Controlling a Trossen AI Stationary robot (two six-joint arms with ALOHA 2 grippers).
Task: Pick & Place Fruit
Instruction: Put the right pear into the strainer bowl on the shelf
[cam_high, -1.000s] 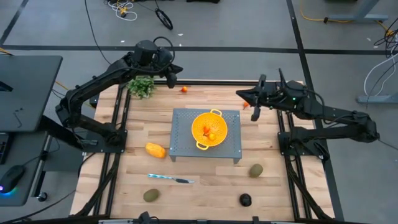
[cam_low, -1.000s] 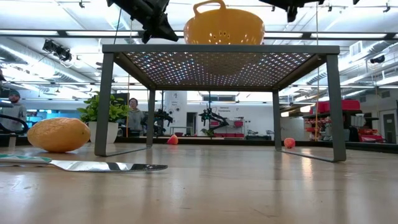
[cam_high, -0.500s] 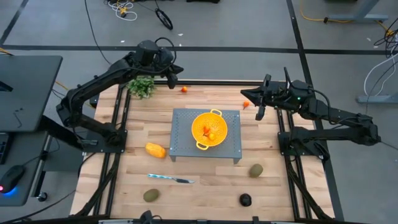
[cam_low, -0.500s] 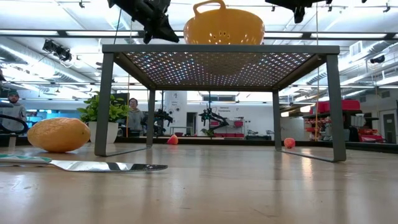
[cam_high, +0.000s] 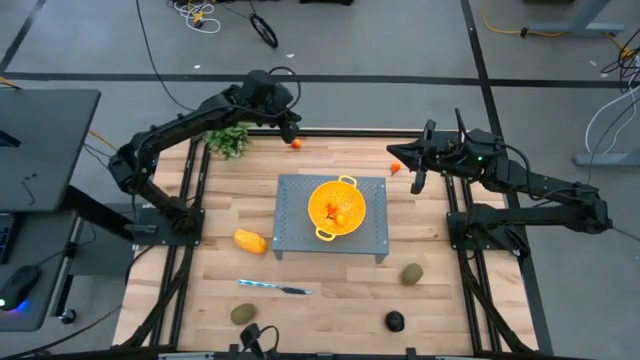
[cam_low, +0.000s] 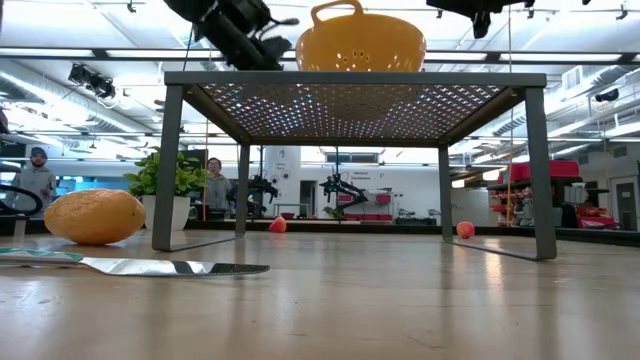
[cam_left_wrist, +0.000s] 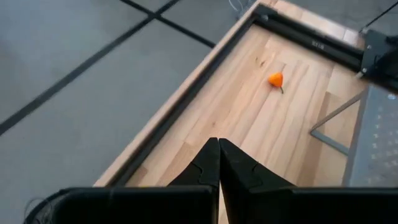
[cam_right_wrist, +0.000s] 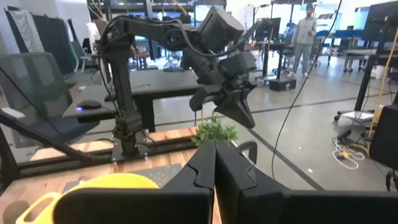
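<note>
My left gripper (cam_high: 292, 130) hangs shut above the table's far edge, just short of a tiny orange-red ball (cam_high: 296, 143) that lies on the wood; the left wrist view shows that ball (cam_left_wrist: 275, 79) beyond the shut fingertips (cam_left_wrist: 219, 147). My right gripper (cam_high: 393, 152) is shut and held level near the far right, above a second small ball (cam_high: 395, 168). A yellow colander (cam_high: 335, 207) with small balls in it stands on a grey perforated stand (cam_high: 300, 235). The yellow-orange oblong (cam_high: 250, 241), two brownish-green ovals (cam_high: 412, 274) (cam_high: 243, 313) and a blackish round one (cam_high: 395, 321) lie on the table.
A silvery knife (cam_high: 275, 288) lies near the front, left of centre. A leafy green bunch (cam_high: 228, 139) sits at the far left corner, beside my left arm. The stand's legs (cam_low: 167, 165) rise from the table. People stand in the room beyond.
My left gripper has swung toward the table's right edge and come down, tipping further downward, and now hangs close by the small ball at the far edge. It has stayed shut.
</note>
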